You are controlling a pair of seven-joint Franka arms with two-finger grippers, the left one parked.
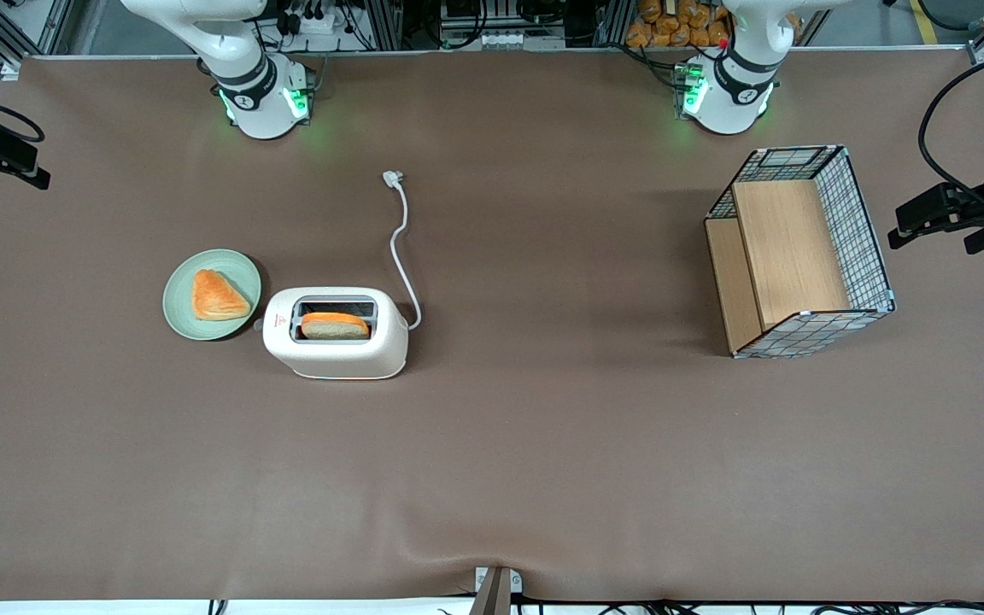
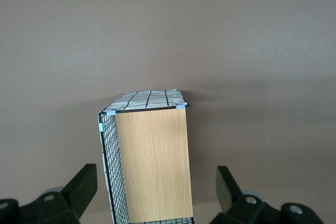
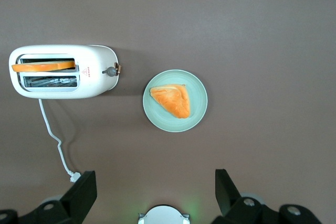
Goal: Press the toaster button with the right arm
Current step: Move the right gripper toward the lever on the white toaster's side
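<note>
My gripper [image 3: 155, 195] hangs wide open, high above the table. I should close it, then descend squarely on the button [image 3: 111, 71] at the toaster [image 1: 336, 333] end facing the plate [image 1: 178, 301].

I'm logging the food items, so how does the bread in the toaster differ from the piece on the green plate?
The bread slice stands on edge in the toaster slot; the pastry lies flat on the green plate. The slice shows a pale face with an orange crust; the pastry is triangular and orange all over. Both sit untouched: the gripper is open, high above the table.
</note>
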